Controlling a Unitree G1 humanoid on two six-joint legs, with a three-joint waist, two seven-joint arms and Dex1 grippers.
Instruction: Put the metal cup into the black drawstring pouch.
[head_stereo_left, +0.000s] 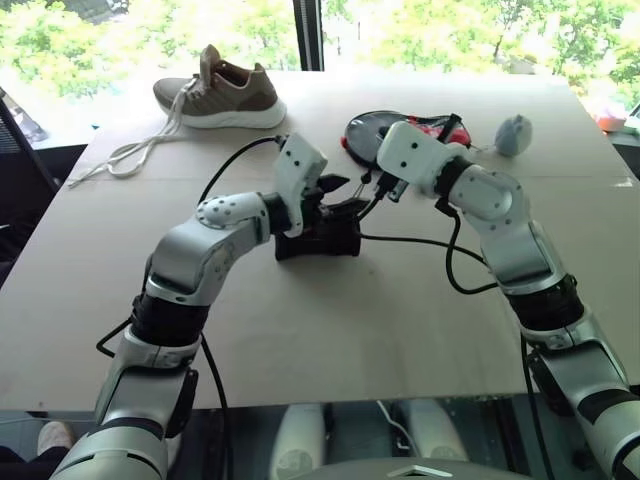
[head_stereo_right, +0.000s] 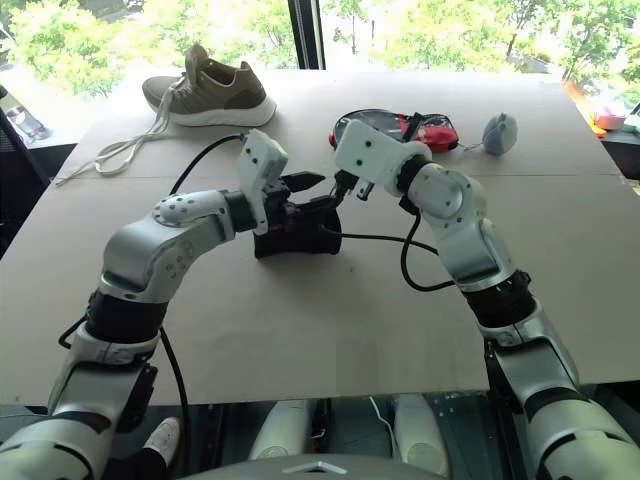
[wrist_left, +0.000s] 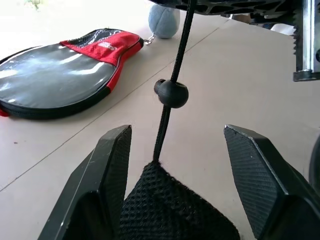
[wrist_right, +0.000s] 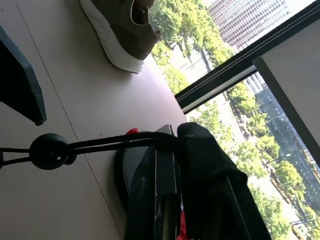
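Observation:
The black drawstring pouch (head_stereo_left: 318, 241) sits mid-table, its mesh top (wrist_left: 170, 205) rising between my left fingers. My left gripper (wrist_left: 177, 132) is open just above the pouch, its fingers apart on either side of the cord. The thin cord with its bead toggle (wrist_left: 171, 93) runs taut up to my right gripper (head_stereo_left: 380, 188), which is shut on the cord (wrist_right: 125, 142) above and to the right of the pouch. The metal cup is hidden.
A brown shoe (head_stereo_left: 222, 95) with loose laces lies at the far left of the tan table (head_stereo_left: 330, 330). A black-and-red paddle case (head_stereo_left: 362, 128) and a grey-blue lump (head_stereo_left: 513, 134) lie behind my right arm. Windows stand past the far edge.

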